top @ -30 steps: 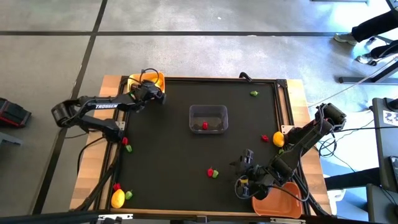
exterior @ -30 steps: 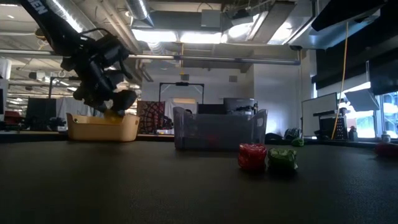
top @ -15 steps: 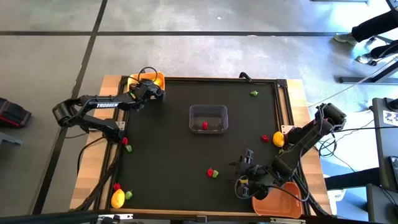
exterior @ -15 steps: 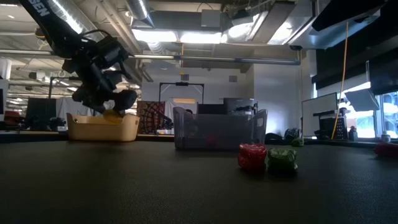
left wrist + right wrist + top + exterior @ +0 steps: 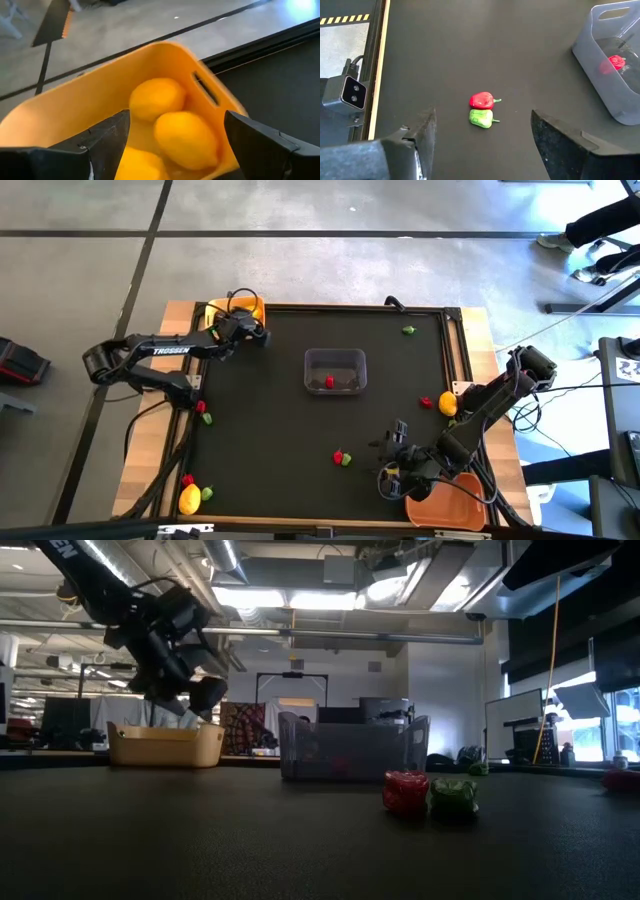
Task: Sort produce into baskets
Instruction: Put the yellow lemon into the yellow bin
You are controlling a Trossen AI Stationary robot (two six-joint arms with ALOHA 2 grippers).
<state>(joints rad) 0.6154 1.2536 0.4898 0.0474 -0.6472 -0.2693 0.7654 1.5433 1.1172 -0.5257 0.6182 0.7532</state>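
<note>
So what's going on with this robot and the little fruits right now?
It is sorting toy produce into baskets. The left gripper hangs open over the yellow basket, which holds three lemons. The right gripper is open near the orange basket, facing a red pepper and green pepper lying on the mat. The clear basket holds a red piece.

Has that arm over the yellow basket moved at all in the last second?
Yes. In the low view the left gripper has lifted higher above the yellow basket, and the lemon it held is gone from its fingers.
</note>
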